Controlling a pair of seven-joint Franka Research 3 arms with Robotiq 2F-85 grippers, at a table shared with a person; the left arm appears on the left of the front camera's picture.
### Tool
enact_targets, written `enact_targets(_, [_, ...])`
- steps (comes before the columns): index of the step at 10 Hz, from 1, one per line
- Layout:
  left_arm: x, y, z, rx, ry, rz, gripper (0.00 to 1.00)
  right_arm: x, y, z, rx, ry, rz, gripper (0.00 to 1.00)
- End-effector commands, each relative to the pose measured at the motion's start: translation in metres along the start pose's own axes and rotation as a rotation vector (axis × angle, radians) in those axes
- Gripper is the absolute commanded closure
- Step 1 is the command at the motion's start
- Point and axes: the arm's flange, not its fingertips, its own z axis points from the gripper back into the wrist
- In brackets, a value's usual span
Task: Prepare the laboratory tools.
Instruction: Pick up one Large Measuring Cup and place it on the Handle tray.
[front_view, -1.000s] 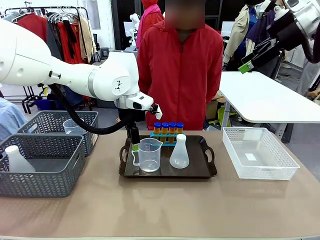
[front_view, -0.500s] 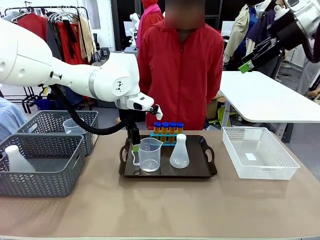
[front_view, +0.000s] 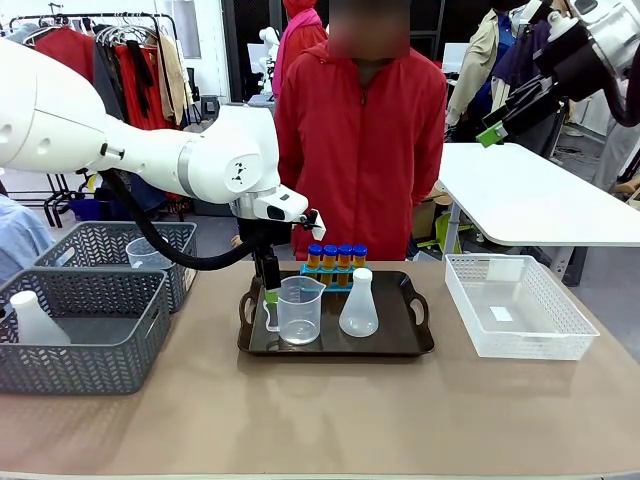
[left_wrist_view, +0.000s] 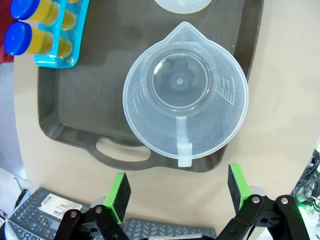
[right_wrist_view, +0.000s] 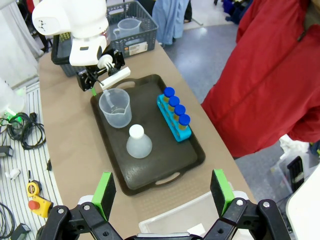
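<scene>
Spread wide and holding nothing, the left gripper (left_wrist_view: 175, 192) hangs above the measuring beaker's (front_view: 298, 309) handle on a dark tray (front_view: 400, 345), beside conical flask (front_view: 359, 304) and tube rack (front_view: 335, 272); the raised right gripper (right_wrist_view: 161, 192) is likewise unclenched, grey baskets (front_view: 85, 330) flanking the counter (front_view: 320, 420).

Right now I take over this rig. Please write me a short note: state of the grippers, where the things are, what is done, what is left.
Left gripper: open, empty, hovering over the beaker's handle at the tray's left end.
Right gripper: open, empty, raised high above the table.
On the dark tray: beaker front left, flask beside it, rack with four tubes behind.
Done: all four kinds sit on the tray.
Left: a second beaker and flask remain in the grey baskets; whether they must move is unclear.
</scene>
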Motion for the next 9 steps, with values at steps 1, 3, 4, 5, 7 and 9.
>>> enact_targets(1, [-0.007, 0.002, 0.007, -0.010, -0.006, -0.002, 0.00, 0.001, 0.001, 0.001, 0.004, -0.006, 0.005, 0.00])
enact_targets(3, [-0.024, 0.009, 0.031, -0.024, -0.018, 0.027, 0.00, 0.001, 0.001, 0.001, 0.004, -0.006, 0.005, 0.00])
enact_targets(4, [-0.039, 0.015, 0.045, -0.042, -0.056, 0.045, 0.00, 0.001, 0.001, 0.001, 0.004, -0.006, 0.005, 0.00])
enact_targets(5, [-0.048, 0.017, 0.059, -0.063, -0.073, 0.077, 0.00, 0.001, 0.001, 0.001, 0.004, -0.006, 0.005, 0.00])
enact_targets(7, [-0.068, 0.036, 0.075, -0.074, -0.134, 0.128, 0.00, 0.001, 0.001, 0.001, 0.004, -0.006, 0.005, 0.00])
enact_targets(9, [-0.091, 0.061, 0.092, -0.104, -0.244, 0.152, 0.00, 0.001, 0.001, 0.001, 0.004, -0.006, 0.005, 0.00])
